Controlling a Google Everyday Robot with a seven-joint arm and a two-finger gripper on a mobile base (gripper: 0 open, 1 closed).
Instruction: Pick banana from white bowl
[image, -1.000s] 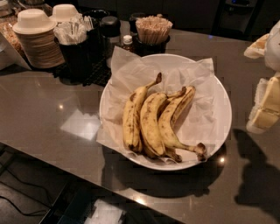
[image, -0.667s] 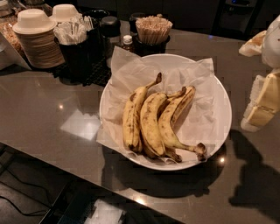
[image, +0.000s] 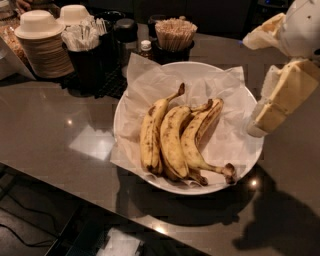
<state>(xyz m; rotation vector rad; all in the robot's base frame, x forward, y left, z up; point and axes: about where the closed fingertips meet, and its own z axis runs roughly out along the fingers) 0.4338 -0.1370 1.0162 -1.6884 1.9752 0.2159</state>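
The white bowl stands in the middle of the dark counter, lined with crumpled white paper. Three speckled yellow bananas lie in it side by side. The banana, the strongly curved one on the right, has a thick blackened stem stub pointing to the bowl's front right. Two straighter bananas lie to its left. My gripper hangs at the bowl's right rim, above and to the right of the banana. It is open and empty, with one finger high and one finger low.
Stacked off-white paper bowls stand at the back left. Black holders with packets, a dark-lidded jar, a small bottle and a cup of wooden stir sticks stand behind the white bowl. The counter's front edge runs along the lower left.
My gripper has moved left from the right edge of the view toward the bowl's right rim. The bananas and the bowl have not moved.
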